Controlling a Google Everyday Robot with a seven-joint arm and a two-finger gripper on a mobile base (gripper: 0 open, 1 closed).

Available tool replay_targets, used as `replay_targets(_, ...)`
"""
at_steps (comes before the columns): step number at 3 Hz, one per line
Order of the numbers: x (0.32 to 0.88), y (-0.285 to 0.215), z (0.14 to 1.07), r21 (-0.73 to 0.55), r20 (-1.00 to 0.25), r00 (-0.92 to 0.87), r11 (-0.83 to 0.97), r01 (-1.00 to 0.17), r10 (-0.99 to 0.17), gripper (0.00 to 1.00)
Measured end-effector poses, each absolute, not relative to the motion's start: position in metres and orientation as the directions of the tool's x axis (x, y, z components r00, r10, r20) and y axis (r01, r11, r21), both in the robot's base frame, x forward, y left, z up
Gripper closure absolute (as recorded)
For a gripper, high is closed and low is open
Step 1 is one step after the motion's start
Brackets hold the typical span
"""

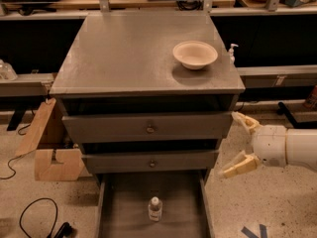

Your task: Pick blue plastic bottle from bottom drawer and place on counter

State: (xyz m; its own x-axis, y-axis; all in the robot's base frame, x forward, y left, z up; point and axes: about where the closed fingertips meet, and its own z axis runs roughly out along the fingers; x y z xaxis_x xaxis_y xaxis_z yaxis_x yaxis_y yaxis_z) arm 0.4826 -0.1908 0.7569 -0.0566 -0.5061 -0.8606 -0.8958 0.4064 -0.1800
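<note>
The blue plastic bottle (155, 208) stands upright, white cap up, on the floor of the pulled-out bottom drawer (124, 207) at the bottom of the camera view. The counter (129, 53) is the grey cabinet top above. My gripper (237, 144) is at the right of the cabinet, level with the lower knobbed drawer, pointing left. Its two cream fingers are spread wide and hold nothing. It is to the right of and above the bottle, outside the drawer.
A cream bowl (194, 54) sits on the counter's right side, with a small white pump dispenser (231, 52) at its right edge. Two knobbed drawers (148, 129) are above the bottom drawer. A cardboard box (52, 150) and cables (34, 217) lie left.
</note>
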Motion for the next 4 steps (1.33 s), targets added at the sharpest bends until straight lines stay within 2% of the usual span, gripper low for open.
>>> replay_targets(1, 0.477, -0.191, 0.746, -0.254, -0.857, 0.072, 0.296, -0.921, -0.51, 0.0)
replay_targets(2, 0.476, -0.191, 0.746, -0.253, -0.857, 0.072, 0.295, -0.921, -0.51, 0.0)
replay_targets(4, 0.485, -0.137, 0.618, -0.241, -0.824, 0.105, 0.177, -0.954, -0.557, 0.0)
